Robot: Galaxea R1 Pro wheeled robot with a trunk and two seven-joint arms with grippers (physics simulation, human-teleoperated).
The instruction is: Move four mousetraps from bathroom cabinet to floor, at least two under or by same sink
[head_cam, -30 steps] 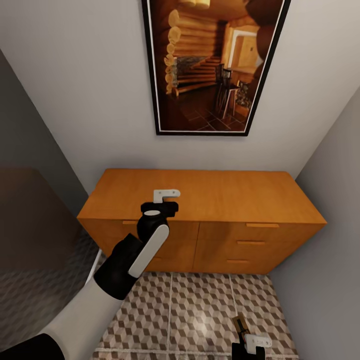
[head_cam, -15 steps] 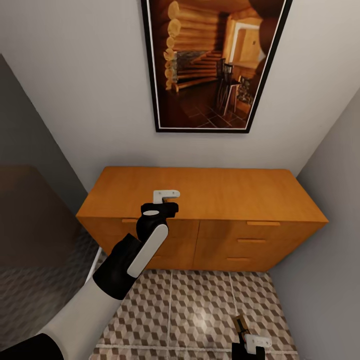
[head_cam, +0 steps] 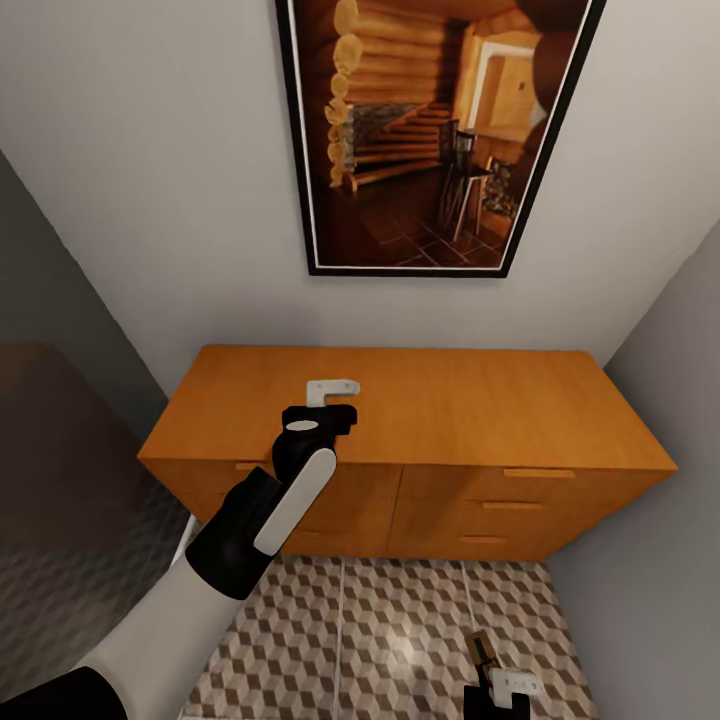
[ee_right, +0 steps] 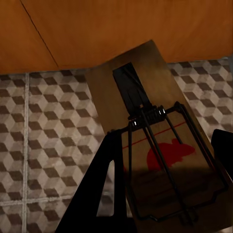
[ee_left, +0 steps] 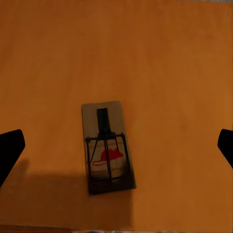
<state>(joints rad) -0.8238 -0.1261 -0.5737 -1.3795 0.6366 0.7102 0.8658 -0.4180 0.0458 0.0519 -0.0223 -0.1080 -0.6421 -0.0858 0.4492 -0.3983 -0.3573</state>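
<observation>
1. Left gripper (head_cam: 322, 402): positioned over the top of the cabinet (head_cam: 480, 400), at about 9 o'clock of the top's centre. In the left wrist view its two dark fingertips stand far apart at the frame edges, so the jaws are spread and hold nothing.

2. Mousetrap on the cabinet top (ee_left: 108, 147): lies flat on the orange wood, midway between the spread fingertips and touching neither.

3. Right gripper (head_cam: 505, 692): low, over the bathroom floor (head_cam: 400, 630) at about 5 o'clock of the cabinet. It is clamped on a second mousetrap (ee_right: 155, 136), which sticks out ahead of the fingers above the tiles.

4. Handling judgement: each trap is a thin, rigid wooden slab, probably very light. It should not flex, but a flat piece on smooth wood may slide rather than lift.

5. Grip point: take the free trap across its two long edges, near the middle of its length. Avoid the wire bar and spring, which look like the delicate parts.

6. Materials and shapes:
   - Trap base: tan, matte, rectangular, with a red mouse mark at the wired end.
   - Wire: dark, thin, forming a looped frame over the base.
   - Cabinet: smooth orange-brown wood with slab handles.
   - Floor: glossy square tiles with a cube pattern in brown, beige and white and pale grout.

7. A framed picture (head_cam: 430, 130) hangs at 12 o'clock above the cabinet.
</observation>
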